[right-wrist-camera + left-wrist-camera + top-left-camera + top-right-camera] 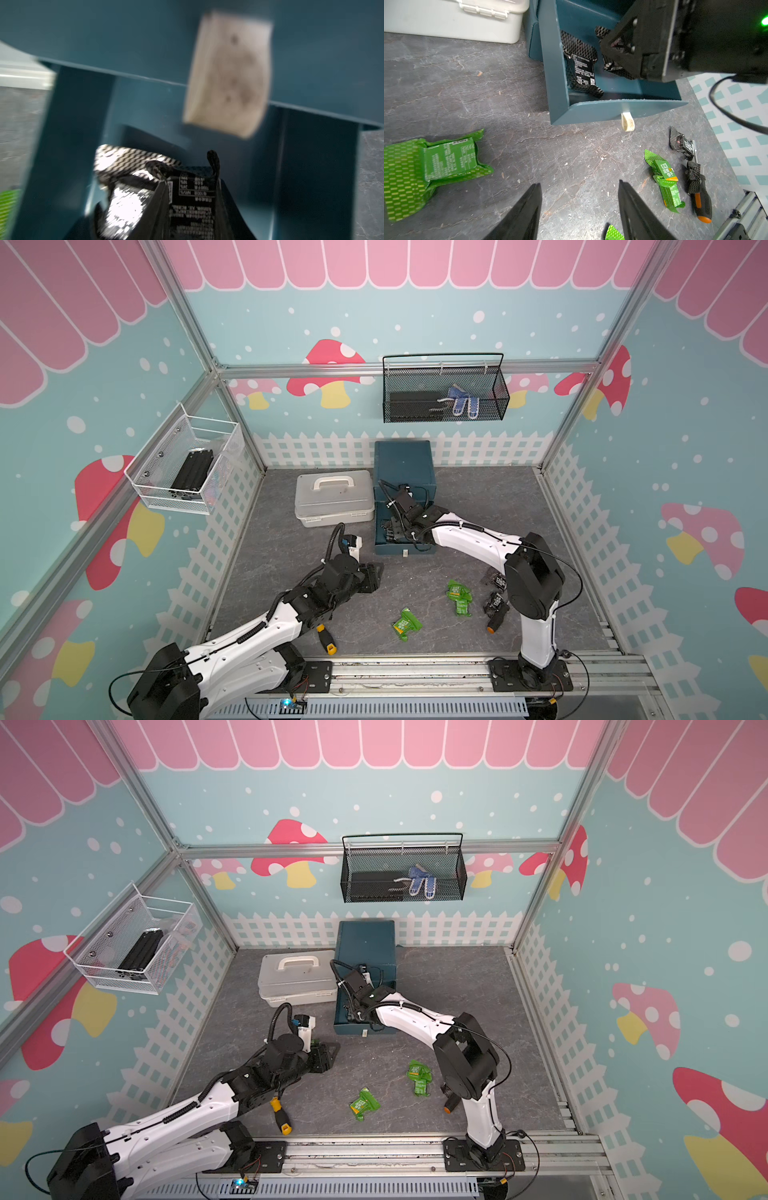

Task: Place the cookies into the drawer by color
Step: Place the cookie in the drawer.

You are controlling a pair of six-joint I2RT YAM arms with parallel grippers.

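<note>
- Along the left wall hangs a white mesh basket [183,464], above the grey table [291,572].
- At the back, touching or just beside the cabinet's left flank, sits a pale grey lidded case [334,499].
- Front-left, the left end effector [579,184] hovers over bare table, jaws well apart and nothing between them. A green cookie packet [436,166] lies near it, and a yellow-and-black screwdriver [326,639] lies under that arm.
- At back centre stands the teal drawer cabinet [405,464], its bottom drawer [591,112] pulled out. One black cookie packet [581,66] leans against the inner wall.
- Inside that open drawer, the right end effector [191,181] is clamped tight on another black packet [193,207].
- In front of the drawer, loose green packets [406,624] lie on the table.
- Furthest right, two black packets [681,143] lie by an orange-and-black screwdriver [702,203], one draped across it.
</note>
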